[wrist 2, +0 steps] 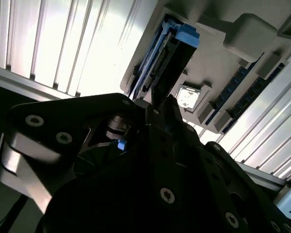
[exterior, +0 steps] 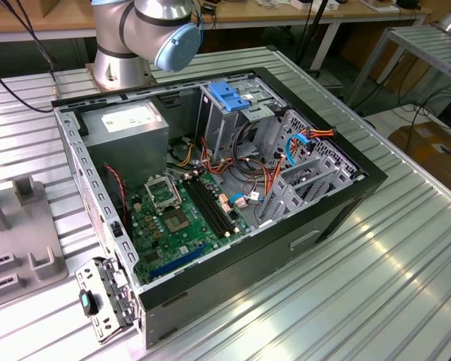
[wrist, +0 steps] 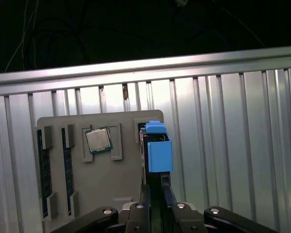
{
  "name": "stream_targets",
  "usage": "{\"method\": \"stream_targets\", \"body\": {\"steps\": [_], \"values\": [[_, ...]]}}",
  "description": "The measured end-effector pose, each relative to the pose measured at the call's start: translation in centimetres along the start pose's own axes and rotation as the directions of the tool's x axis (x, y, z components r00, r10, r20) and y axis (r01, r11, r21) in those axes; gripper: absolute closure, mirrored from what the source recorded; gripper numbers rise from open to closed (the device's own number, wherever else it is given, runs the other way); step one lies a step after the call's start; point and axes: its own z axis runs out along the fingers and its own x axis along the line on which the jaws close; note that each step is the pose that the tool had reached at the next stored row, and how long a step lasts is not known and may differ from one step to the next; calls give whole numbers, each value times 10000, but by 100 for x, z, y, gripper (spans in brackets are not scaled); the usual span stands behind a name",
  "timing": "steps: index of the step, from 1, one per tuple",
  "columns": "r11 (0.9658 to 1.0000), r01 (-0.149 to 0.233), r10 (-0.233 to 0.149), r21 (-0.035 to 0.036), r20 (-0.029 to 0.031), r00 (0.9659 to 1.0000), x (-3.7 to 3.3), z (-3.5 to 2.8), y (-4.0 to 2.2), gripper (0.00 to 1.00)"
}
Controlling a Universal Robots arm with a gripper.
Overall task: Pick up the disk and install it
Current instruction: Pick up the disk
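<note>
hand: right at the near end of the disk, lined up with its thin edge; I cannot tell whether it is open or clamped.
disk: stands on edge in a slot at the side edge of the grey holder, blue carrier frame towards the camera; in the second wrist view its dark face rises clear of the holder.
processor chip: lies flat in a square recess of the holder, near the disk but apart from it.
memory sticks: two, set in parallel slots along the holder's opposite side, well apart from the disk.
open room: off the holder's disk side lies bare ribbed table.
table edge: a straight rail just beyond the holder's far end, dark past it.
computer case: lies open side up on the table in the exterior view, motherboard exposed; how it lies from the holder I cannot tell.
</note>
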Motion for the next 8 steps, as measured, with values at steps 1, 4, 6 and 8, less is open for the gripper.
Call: {"method": "stream_targets", "body": {"steps": [1, 4, 6, 8], "values": [[10000, 2, -2, 0, 0, 10000, 0, 0, 0, 76], [10000, 9, -9, 0, 0, 10000, 0, 0, 0, 58], [10000, 16, -16, 0, 0, 10000, 0, 0, 0, 46], [10000, 21, -21, 0, 0, 10000, 0, 0, 0, 40]]}}
